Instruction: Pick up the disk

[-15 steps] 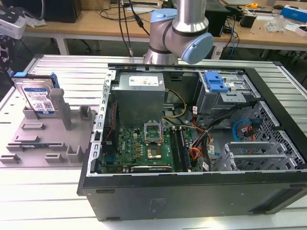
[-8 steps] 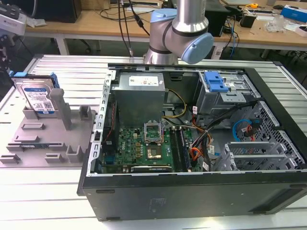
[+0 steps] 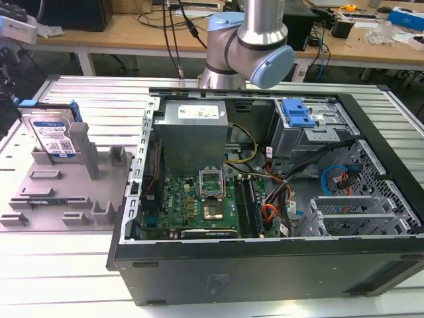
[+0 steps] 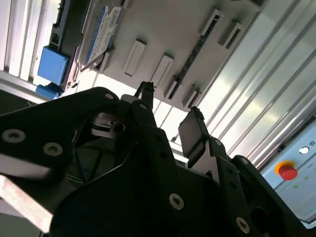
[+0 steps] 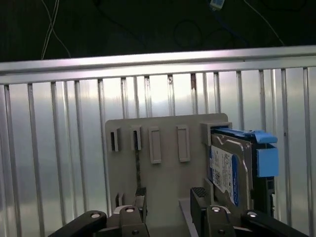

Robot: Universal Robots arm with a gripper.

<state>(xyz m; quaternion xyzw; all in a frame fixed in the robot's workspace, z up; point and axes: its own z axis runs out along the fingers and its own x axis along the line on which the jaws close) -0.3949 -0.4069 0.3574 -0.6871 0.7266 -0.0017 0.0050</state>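
The disk (image 3: pixel 53 136) stands on edge in a slot of a grey holder plate (image 3: pixel 66 192) at the exterior view's left, its blue-and-white label facing out and blue rails on its sides. In the first wrist view the disk (image 5: pixel 224 170) sits at one end of the holder plate (image 5: pixel 163 148). My gripper (image 5: pixel 169 197) hovers open over the plate beside the disk, apart from it, with nothing between the fingers. In the second wrist view the gripper (image 4: pixel 170 106) shows its two black fingers spread, with the disk (image 4: pixel 101 34) beyond them.
An open computer case (image 3: pixel 371 152) takes up the middle and the exterior view's right, with a grey power supply (image 3: pixel 192 132) and a blue bracket (image 3: pixel 297 112) inside. Everything rests on a slatted metal table (image 3: pixel 86 265). A red button (image 4: pixel 287 171) sits near the table's edge.
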